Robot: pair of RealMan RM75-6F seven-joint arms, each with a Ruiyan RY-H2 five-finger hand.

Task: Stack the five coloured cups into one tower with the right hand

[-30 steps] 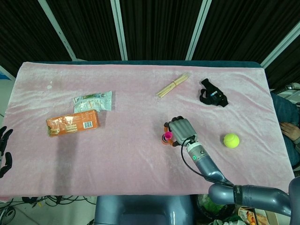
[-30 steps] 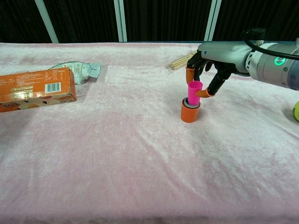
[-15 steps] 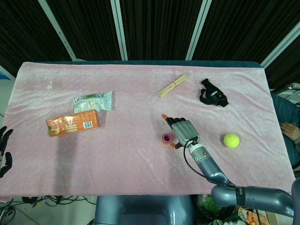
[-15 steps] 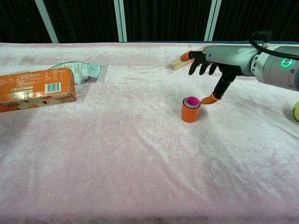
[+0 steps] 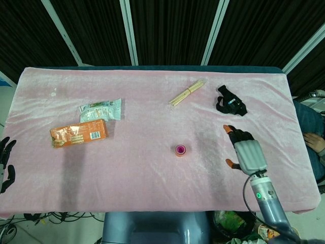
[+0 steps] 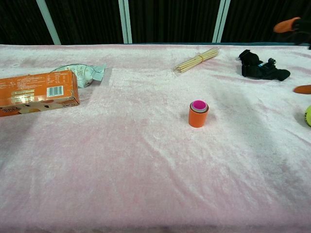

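Note:
The cups stand nested as one small stack [image 5: 181, 150] near the middle of the pink table; in the chest view the stack [image 6: 198, 113] shows an orange outer cup with a magenta cup inside. My right hand [image 5: 246, 151] hovers well to the right of the stack, fingers spread, holding nothing; only its orange fingertips [image 6: 286, 24] show at the chest view's right edge. My left hand [image 5: 6, 163] hangs off the table's left edge, only partly visible.
An orange snack box [image 5: 79, 133] and a foil packet [image 5: 101, 109] lie at the left. A bundle of sticks [image 5: 187, 92] and a black strap [image 5: 231, 104] lie at the back. A yellow ball [image 6: 307, 115] shows at the chest view's right edge.
My right hand let go of the magenta cup, which sank into the stack, then drew away to the right and rose. The ball is now hidden under it in the head view.

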